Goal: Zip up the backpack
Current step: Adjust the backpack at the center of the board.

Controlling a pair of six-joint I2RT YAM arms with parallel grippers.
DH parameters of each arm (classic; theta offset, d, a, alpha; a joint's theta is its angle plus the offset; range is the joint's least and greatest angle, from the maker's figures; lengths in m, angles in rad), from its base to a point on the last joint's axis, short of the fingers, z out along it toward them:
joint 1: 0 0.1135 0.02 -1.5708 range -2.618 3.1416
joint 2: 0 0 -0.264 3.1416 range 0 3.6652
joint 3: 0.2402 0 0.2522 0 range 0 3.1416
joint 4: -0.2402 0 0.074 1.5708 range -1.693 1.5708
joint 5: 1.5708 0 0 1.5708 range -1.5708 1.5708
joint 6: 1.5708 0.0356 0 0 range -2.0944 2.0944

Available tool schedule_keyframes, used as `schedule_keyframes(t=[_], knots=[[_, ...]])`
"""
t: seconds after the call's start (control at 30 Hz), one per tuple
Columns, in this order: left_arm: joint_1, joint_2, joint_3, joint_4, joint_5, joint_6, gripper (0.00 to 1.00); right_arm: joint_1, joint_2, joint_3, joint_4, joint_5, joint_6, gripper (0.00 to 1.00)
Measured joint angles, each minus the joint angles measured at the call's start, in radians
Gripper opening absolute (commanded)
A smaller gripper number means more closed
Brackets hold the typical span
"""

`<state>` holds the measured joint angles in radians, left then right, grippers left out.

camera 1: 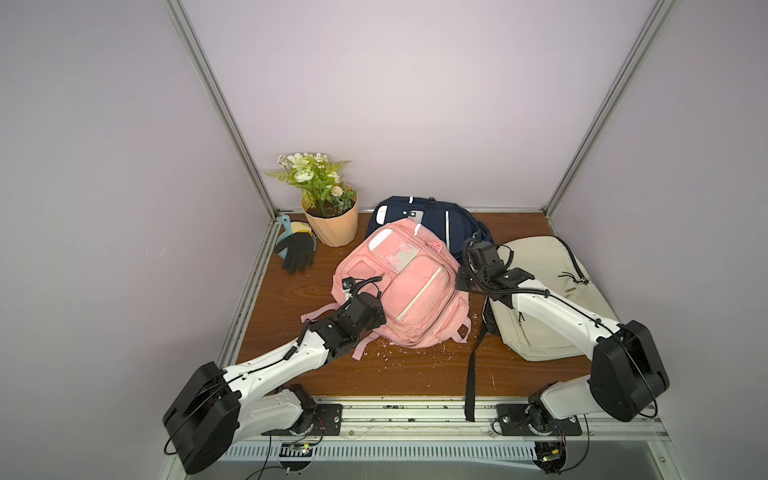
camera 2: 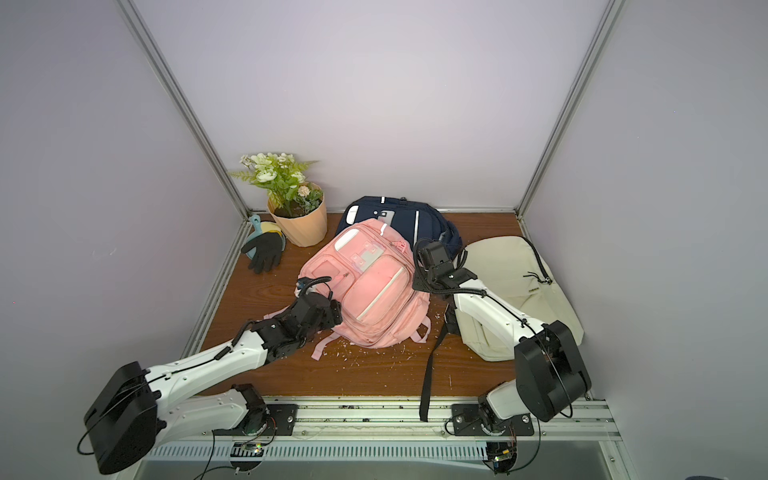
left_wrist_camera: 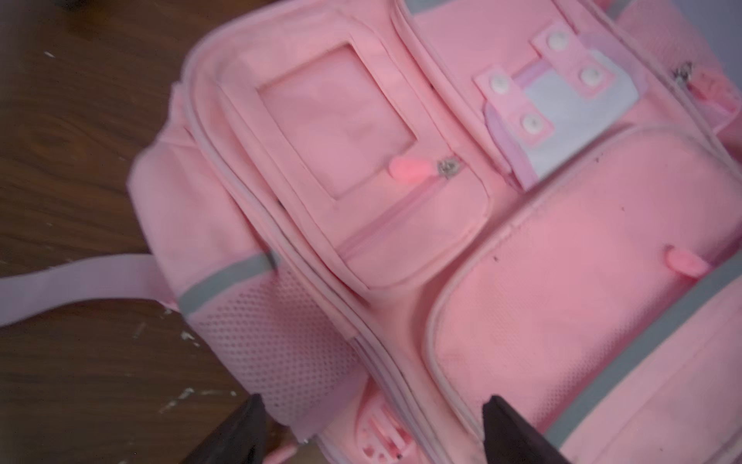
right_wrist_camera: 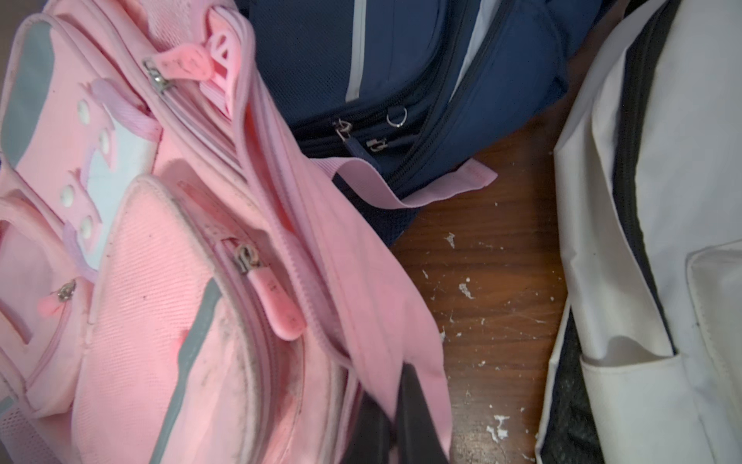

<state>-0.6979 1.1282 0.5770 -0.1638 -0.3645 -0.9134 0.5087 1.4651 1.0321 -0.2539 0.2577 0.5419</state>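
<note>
Right tool (right_wrist_camera: pixel 395 393) pinching pink backpack (right_wrist_camera: pixel 160 281), arm outstretched

The pink backpack (camera 1: pixel 415 291) covers much of the navy backpack (camera 1: pixel 432 212) (its near side).

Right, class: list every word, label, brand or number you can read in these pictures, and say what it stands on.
No text here can be read.
On the cream backpack: small dark print by its cord, too small to read.
On the pink backpack, zip pull: faint embossed marks, too blurred to read.
</note>
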Motion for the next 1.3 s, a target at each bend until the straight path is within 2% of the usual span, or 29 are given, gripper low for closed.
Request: schedule_keyframes(t=[0.1, 0.17, 0.27, 0.33, 0.43, 0.5, 0.57, 0.7, 0.73, 0.83, 0.93, 1.07, 1.13, 1.2, 1.3], knots=[[0.14, 0.013, 0.0, 0.0, 0.012, 0.025, 0.91, -0.001, 0.022, 0.014, -0.001, 0.002, -0.022, 0.0], [0.223, 0.05, 0.0, 0.008, 0.031, 0.043, 0.9, -0.002, 0.024, 0.014, -0.005, 0.009, -0.031, 0.0], [0.29, 0.12, -0.001, 0.024, 0.077, 0.06, 0.85, -0.002, 0.025, 0.014, -0.006, 0.019, -0.045, 0.0], [0.301, 0.153, -0.005, 0.047, 0.105, 0.072, 0.8, -0.002, 0.028, 0.014, -0.006, 0.026, -0.052, 0.0], [0.302, 0.182, -0.021, 0.095, 0.15, 0.087, 0.72, -0.003, 0.046, 0.024, -0.011, 0.026, -0.06, 0.0], [0.302, 0.202, -0.032, 0.126, 0.179, 0.101, 0.63, -0.006, 0.068, 0.041, -0.014, 0.026, -0.066, 0.0], [0.302, 0.228, -0.039, 0.161, 0.202, 0.109, 0.49, -0.007, 0.096, 0.063, -0.014, 0.026, -0.071, 0.0], [0.3, 0.243, -0.04, 0.191, 0.221, 0.121, 0.29, -0.014, 0.127, 0.106, -0.021, 0.027, -0.082, 0.0], [0.29, 0.241, -0.04, 0.192, 0.215, 0.124, 0.21, -0.015, 0.133, 0.121, -0.025, 0.029, -0.086, 0.0], [0.221, 0.219, -0.04, 0.183, 0.182, 0.119, 0.07, -0.023, 0.16, 0.181, -0.038, 0.037, -0.1, 0.0], [0.139, 0.153, -0.048, 0.151, 0.168, 0.085, 0.02, -0.035, 0.192, 0.245, -0.044, 0.051, -0.116, 0.0], [0.04, 0.054, -0.073, 0.132, 0.131, 0.031, 0.0, -0.043, 0.249, 0.34, -0.059, 0.063, -0.134, 0.0], [-0.001, 0.039, -0.074, 0.131, 0.115, 0.002, 0.0, -0.046, 0.291, 0.394, -0.061, 0.07, -0.142, 0.24], [-0.018, 0.047, -0.074, 0.134, 0.113, -0.023, 0.0, -0.047, 0.311, 0.416, -0.049, 0.071, -0.143, 0.39], [-0.024, 0.08, -0.072, 0.147, 0.117, -0.052, 0.0, -0.038, 0.283, 0.378, -0.015, 0.056, -0.134, 0.49]])
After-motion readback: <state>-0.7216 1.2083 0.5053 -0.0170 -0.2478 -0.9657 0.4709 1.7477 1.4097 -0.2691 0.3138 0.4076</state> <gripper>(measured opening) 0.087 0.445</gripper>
